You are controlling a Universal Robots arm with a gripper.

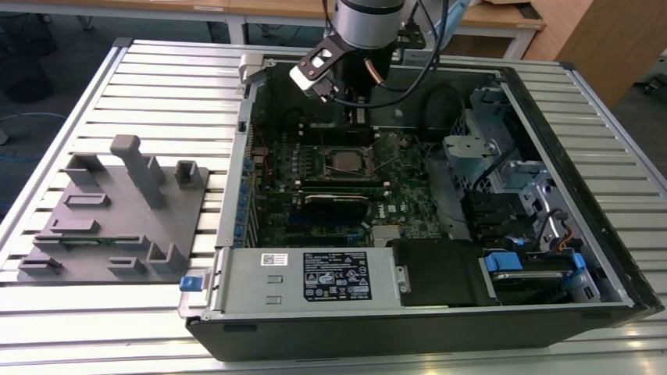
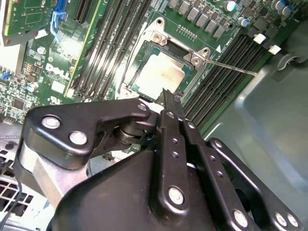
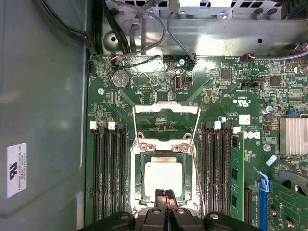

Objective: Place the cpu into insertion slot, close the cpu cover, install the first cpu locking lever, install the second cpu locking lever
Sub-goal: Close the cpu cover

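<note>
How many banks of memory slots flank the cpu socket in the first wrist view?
2. One bank lies between the insertion slot and the grey case wall; the other bank lies across the slot. The gripper hides their near ends.

1. A table (image 1: 156,86) with a top of ribbed silver metal slats running lengthwise takes up most of the exterior view.
2. Behind it stand wooden desks (image 1: 271,8) with pale tops and white legs (image 1: 237,31).
3. At the exterior view's right, a light-brown wooden cabinet (image 1: 599,39) stands just beyond the table's corner.
4. The floor (image 1: 73,58) is dark blue-grey; a thin pale cable (image 1: 21,117) lies on it at the exterior view's left.
5. The light is even and soft, with a mild sheen on the slats and no hard shadows.
</note>
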